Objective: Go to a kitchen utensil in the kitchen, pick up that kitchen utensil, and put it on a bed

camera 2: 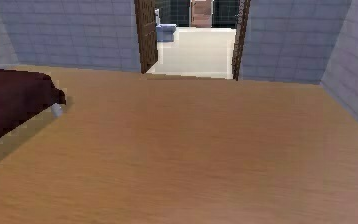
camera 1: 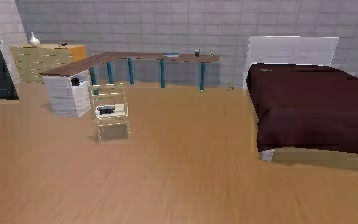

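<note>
A bed [camera 1: 312, 105] with a dark maroon cover and a white headboard stands against the grey wall at the forward view's right. Its corner [camera 2: 17, 100] reaches in at the arm side view's left edge, low over the wooden floor.
An L-shaped brown desk [camera 1: 137, 62] on teal legs runs along the far wall, with a white drawer unit [camera 1: 67, 95] under it and a pale chair [camera 1: 111, 110] in front. A wooden dresser [camera 1: 42, 62] stands at the far left. An open doorway [camera 2: 192, 40] leads out to another room.
</note>
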Robot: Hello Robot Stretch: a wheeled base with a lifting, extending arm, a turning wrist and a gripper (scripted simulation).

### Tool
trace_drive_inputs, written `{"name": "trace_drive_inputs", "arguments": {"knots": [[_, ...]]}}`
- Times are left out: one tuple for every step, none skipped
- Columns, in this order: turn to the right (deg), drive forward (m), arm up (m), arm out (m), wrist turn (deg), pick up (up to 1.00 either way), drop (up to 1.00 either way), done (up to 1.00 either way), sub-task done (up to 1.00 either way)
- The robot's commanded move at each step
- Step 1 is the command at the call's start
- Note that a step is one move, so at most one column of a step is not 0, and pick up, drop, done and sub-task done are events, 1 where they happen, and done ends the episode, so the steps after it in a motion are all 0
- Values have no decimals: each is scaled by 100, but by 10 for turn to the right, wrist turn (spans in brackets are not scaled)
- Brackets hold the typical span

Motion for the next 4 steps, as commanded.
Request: {"name": "trace_drive_inputs", "arguments": {"knots": [[0,10,0,0,0,0,0,0,0],[-450,0,0,0,0,0,0,0,0],[-390,0,0,0,0,0,0,0,0],[0,35,0,0,0,0,0,0,0]]}}
